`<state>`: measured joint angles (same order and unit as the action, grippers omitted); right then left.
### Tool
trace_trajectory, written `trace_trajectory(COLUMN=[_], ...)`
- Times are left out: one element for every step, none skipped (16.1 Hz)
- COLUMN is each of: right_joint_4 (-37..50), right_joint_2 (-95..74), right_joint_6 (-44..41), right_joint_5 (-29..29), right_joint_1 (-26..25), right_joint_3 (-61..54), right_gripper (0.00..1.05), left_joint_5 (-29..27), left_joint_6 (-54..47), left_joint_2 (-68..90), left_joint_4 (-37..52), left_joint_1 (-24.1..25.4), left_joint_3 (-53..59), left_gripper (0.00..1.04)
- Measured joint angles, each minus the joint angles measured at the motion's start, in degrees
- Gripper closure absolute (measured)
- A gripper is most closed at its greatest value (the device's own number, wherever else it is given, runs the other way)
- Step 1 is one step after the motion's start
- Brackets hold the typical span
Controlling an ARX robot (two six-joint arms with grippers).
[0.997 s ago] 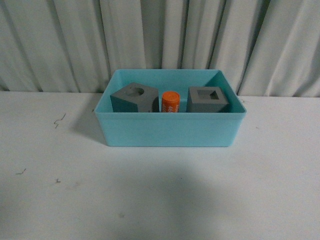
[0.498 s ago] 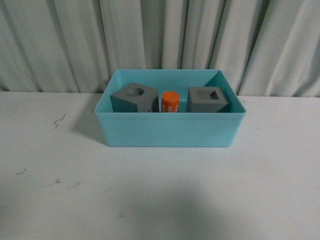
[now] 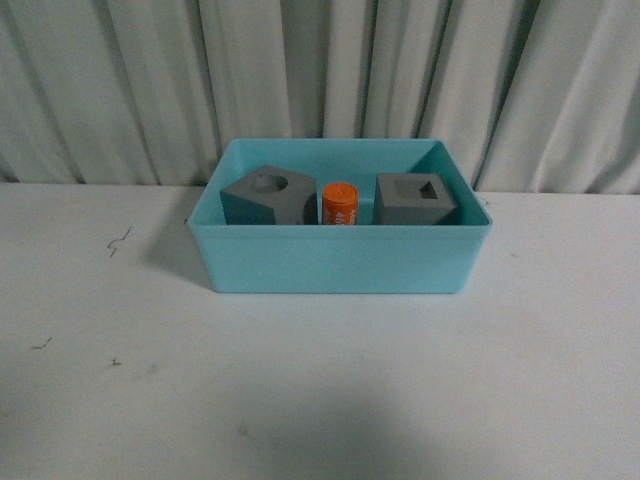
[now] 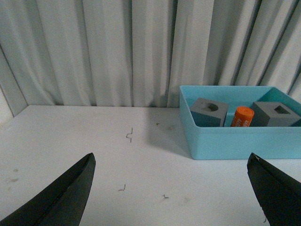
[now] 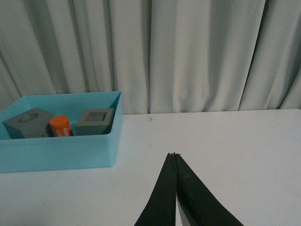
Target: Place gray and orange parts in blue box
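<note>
All 3 parts already sit inside the blue box (image 3: 340,262), well apart from both pincers: left gripper (image 4: 171,188) spread wide and empty, right gripper (image 5: 176,157) closed on nothing.

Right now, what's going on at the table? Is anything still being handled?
Nothing is being handled. Both gray cubes, one with a round hole and one with a square hole, sit inside the blue box, with the orange cylinder standing between them. The left gripper has its jaws wide open and empty over the bare table; the right gripper has its jaws shut on nothing, off to the side of the box. The job looks finished.
</note>
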<state>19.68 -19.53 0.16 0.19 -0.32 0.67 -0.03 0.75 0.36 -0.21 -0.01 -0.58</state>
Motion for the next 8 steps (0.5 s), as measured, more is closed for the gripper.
trace_trajectory(right_joint_4=[-1.7, -3.1, -4.4, -5.6, -6.8, -8.0, -8.9, -9.7], right_joint_2=[1.5, 3.0, 4.4, 5.6, 6.8, 7.8, 8.8, 9.7], right_joint_6=[0.0, 0.0, 0.0, 0.0, 0.0, 0.0, 0.0, 0.0], right_joint_5=[0.0, 0.0, 0.0, 0.0, 0.0, 0.0, 0.0, 0.0], right_joint_1=[0.0, 0.0, 0.0, 0.0, 0.0, 0.0, 0.0, 0.0], right_joint_3=[0.0, 0.0, 0.0, 0.0, 0.0, 0.0, 0.0, 0.0], right_gripper=[1.03, 1.03, 1.03, 1.03, 1.03, 1.03, 1.03, 1.03], left_joint_5=[0.0, 0.0, 0.0, 0.0, 0.0, 0.0, 0.0, 0.0], left_joint_6=[0.0, 0.0, 0.0, 0.0, 0.0, 0.0, 0.0, 0.0], left_joint_2=[0.0, 0.0, 0.0, 0.0, 0.0, 0.0, 0.0, 0.0], left_joint_4=[0.0, 0.0, 0.0, 0.0, 0.0, 0.0, 0.0, 0.0], left_joint_1=[0.0, 0.0, 0.0, 0.0, 0.0, 0.0, 0.0, 0.0], left_joint_3=[0.0, 0.0, 0.0, 0.0, 0.0, 0.0, 0.0, 0.0], left_gripper=[0.07, 0.07, 0.07, 0.07, 0.07, 0.07, 0.07, 0.07])
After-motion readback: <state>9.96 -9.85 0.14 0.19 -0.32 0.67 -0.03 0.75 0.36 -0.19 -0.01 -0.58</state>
